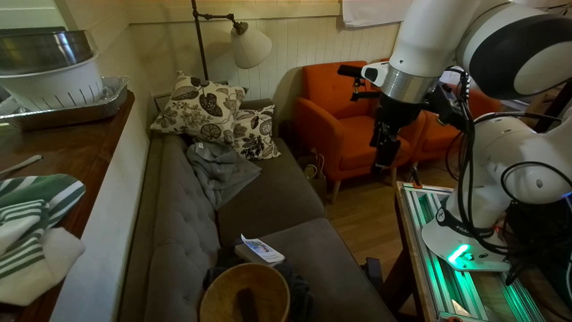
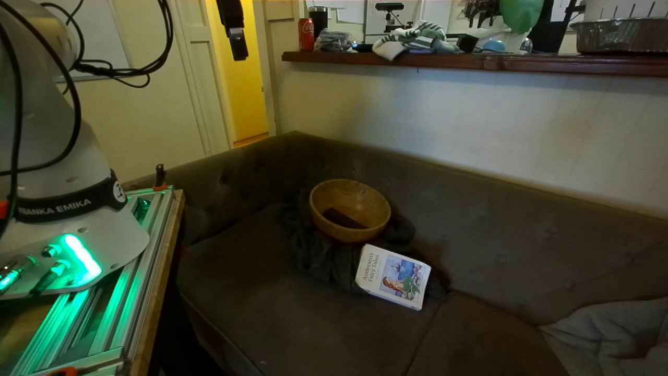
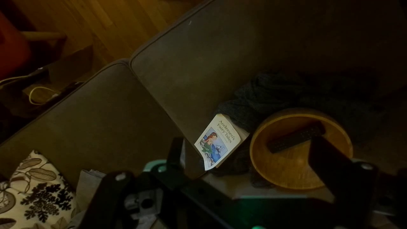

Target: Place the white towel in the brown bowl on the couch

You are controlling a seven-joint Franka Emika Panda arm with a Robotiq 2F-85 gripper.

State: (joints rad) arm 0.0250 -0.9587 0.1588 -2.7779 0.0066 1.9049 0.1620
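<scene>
Brown bowl (image 3: pixel 287 162), just one, one remote (image 3: pixel 295 137) inside

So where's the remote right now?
The remote lies inside the bowl on the couch; in the wrist view that's right of centre, with the book just left of the bowl.
</scene>
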